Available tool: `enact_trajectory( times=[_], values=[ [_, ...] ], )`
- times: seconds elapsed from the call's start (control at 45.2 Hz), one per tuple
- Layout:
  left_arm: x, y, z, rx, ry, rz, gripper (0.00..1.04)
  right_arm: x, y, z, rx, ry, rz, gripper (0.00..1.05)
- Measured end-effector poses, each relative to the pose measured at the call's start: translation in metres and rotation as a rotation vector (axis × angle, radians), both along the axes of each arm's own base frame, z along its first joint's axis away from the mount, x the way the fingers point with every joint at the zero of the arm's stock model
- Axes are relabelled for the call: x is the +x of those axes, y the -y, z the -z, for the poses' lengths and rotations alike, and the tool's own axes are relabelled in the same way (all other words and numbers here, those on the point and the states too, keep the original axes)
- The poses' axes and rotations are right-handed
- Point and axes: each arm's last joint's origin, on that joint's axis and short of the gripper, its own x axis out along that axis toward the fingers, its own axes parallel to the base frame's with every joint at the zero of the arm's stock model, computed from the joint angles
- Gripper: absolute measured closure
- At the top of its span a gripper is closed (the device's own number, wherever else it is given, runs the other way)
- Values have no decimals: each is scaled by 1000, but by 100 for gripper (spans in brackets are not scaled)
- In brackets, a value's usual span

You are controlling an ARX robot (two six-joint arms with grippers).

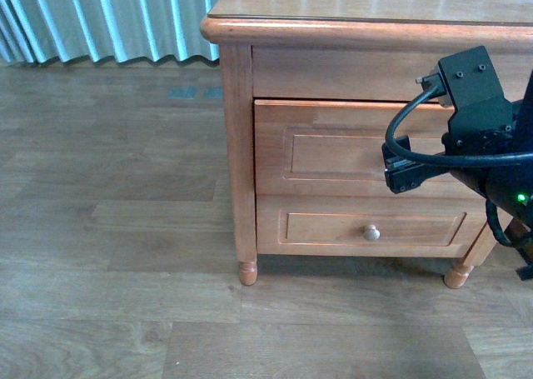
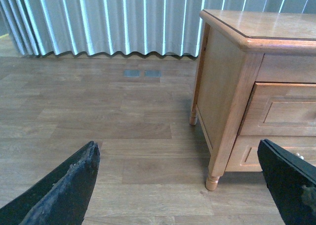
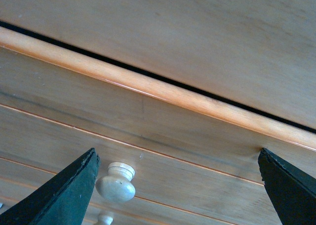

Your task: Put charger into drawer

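Early going: the drawer (image 1: 350, 150) is slightly open, its knob (image 3: 116, 182) just ahead of the right gripper (image 3: 177, 195), jaws spread and empty. Left gripper (image 2: 182, 185) hangs open too. Charger nowhere in view; everything remains.

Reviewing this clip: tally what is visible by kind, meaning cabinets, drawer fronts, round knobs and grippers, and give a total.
Wooden bedside cabinet: 1
Panelled wooden drawer fronts: 2, taller, shorter
Round pale knobs: 2, taller drawer's, shorter drawer's
Black grippers: 2, left gripper, right gripper
Total: 7
No charger in view.
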Motion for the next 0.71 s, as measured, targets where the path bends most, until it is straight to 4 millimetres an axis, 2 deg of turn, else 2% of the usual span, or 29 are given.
enact_trajectory(
  times=[0.133, 0.42, 0.553, 0.708],
  values=[
    [0, 0, 0, 0, 0, 0, 6, 10, -4, 1, 9, -7, 33, 8],
    [0, 0, 0, 0, 0, 0, 6, 10, -3, 4, 27, -22, 29, 8],
    [0, 0, 0, 0, 0, 0, 6, 2, 3, 1, 38, -13, 5, 8],
    [0, 0, 0, 0, 0, 0, 6, -23, 18, -12, 49, -6, -12, 8]
  ],
)
